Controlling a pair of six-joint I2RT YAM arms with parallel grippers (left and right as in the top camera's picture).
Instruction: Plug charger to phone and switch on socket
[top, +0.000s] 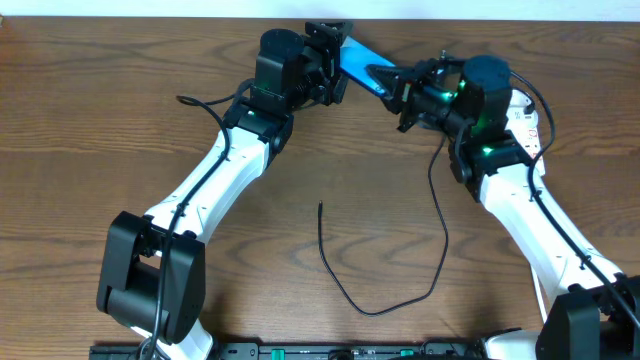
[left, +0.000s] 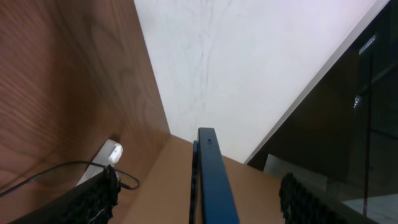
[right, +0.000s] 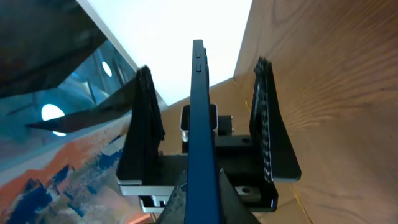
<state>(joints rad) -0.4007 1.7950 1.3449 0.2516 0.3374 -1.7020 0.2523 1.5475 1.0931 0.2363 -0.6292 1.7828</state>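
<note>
The phone (top: 358, 60), blue-screened, is at the table's far middle, gripped at its right end by my right gripper (top: 385, 82). In the right wrist view it stands edge-on (right: 200, 124), with my right gripper (right: 205, 202) shut on it. My left gripper (top: 338, 60) straddles the phone's other end. Its fingers (left: 93, 196) stand open, apart from the phone (left: 211, 180) on both sides. The charger (top: 375, 310) lies loose in a loop on the table, its free tip (top: 320, 205) near the centre. The white socket (left: 109, 154) lies at the far right, mostly hidden behind the right arm (top: 528, 118).
The table's back edge meets a white wall (left: 249, 74) just behind the phone. A thin black cable (top: 205, 102) trails by the left arm's wrist. Both white arms (top: 215, 180) reach in from the front corners, either side of the charger loop.
</note>
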